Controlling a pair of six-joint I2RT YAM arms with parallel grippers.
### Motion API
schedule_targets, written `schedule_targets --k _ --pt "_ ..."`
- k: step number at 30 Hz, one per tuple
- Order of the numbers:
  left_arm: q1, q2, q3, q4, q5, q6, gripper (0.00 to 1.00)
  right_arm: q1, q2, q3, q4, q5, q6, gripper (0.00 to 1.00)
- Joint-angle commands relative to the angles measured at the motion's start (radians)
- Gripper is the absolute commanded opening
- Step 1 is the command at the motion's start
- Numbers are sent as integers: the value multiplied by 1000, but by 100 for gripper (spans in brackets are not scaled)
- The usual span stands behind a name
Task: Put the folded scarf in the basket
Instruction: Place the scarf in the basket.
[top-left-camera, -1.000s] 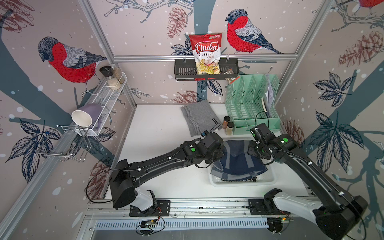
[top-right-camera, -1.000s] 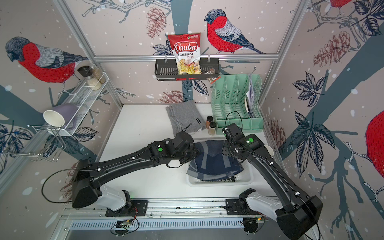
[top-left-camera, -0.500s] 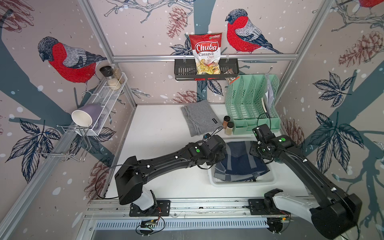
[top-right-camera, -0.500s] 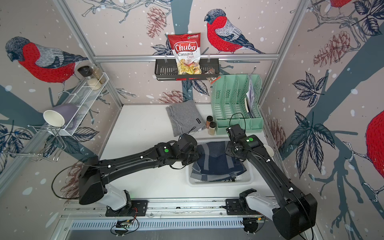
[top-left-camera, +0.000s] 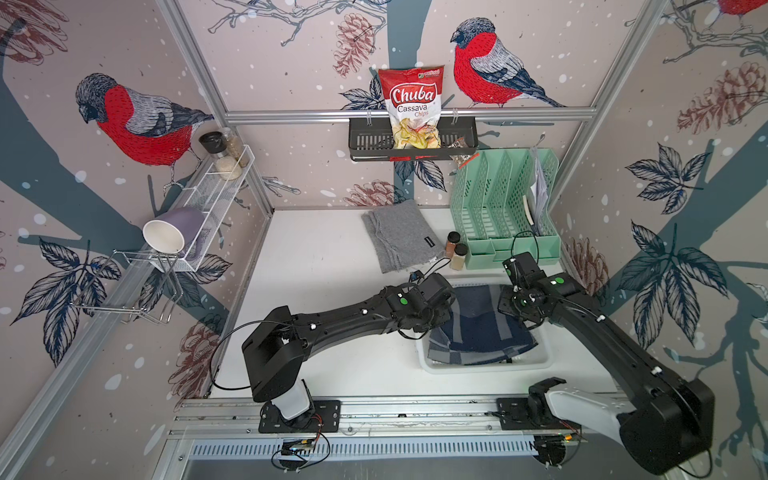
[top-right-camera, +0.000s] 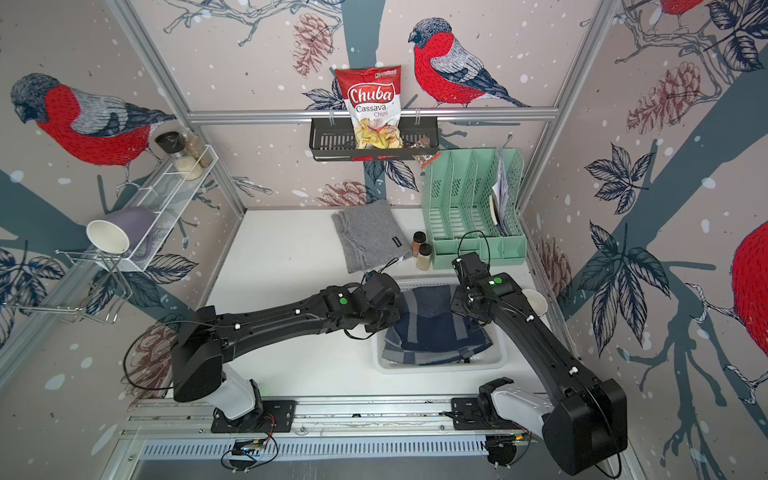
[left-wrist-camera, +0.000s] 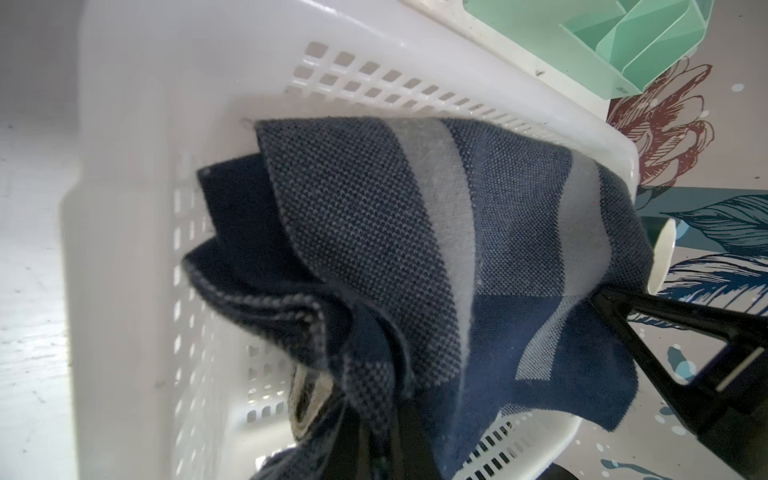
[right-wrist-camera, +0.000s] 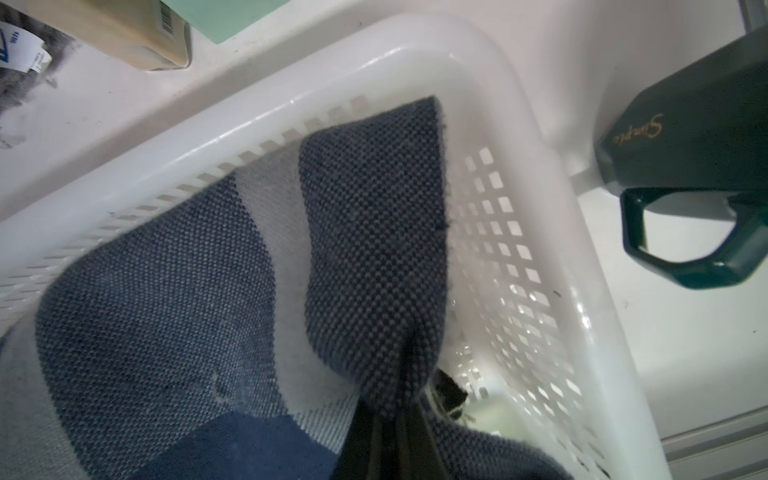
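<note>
Between the two grippers hung the folded scarf (top-left-camera: 478, 328), navy with pale grey stripes, spread across the inside of the basket (top-left-camera: 484, 368). At one end, the left gripper (left-wrist-camera: 382, 436) had its fingers pressed together on a bunched edge of the fabric, with the layers gathered into folds just ahead of the tips. Opposite it, the right gripper (right-wrist-camera: 388, 432) pinched the other edge in the same way, and the cloth rose to a peak where the black fingers met.

Both top views showed the two wrists low over the basket's far half, one near each short end. Toward the arm bases from the grippers, the scarf sagged into the basket, and its loose end lay just inside the near wall. A corner ahead of the right gripper reached the perforated wall. Whether the cloth directly under the grippers touched the bottom could not be told.

Beyond the left gripper, a grey cloth (top-left-camera: 399, 235) lay on the white table (top-left-camera: 324, 266). Two spice jars (top-left-camera: 456, 249) stood just beside it, near the basket's far rim. Beyond the right gripper stood a mint-green file organiser (top-left-camera: 503, 208). Just outside the basket, on the right gripper's outer side, was a dark green mug (right-wrist-camera: 685, 166).
</note>
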Motion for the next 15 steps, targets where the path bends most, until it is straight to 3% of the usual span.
schedule_targets --k 1,2,6,8,12,15 --pt "0 8 24 -43 -50 36 0 -5 -12 -17 16 45 35 8" --pt "-3 7 37 -68 -70 43 4 -5 -19 -21 13 56 46 20" --pt "-17 -7 82 -145 -147 50 49 -7 -49 -13 6 80 79 55" --pt "-26 -17 104 -182 -187 49 57 -5 -56 3 -5 98 88 64" --pt "-41 -39 138 -237 -223 54 65 -6 -72 43 -20 119 97 64" --pt "-50 -57 127 -214 -198 68 58 -6 -82 57 -12 102 95 59"
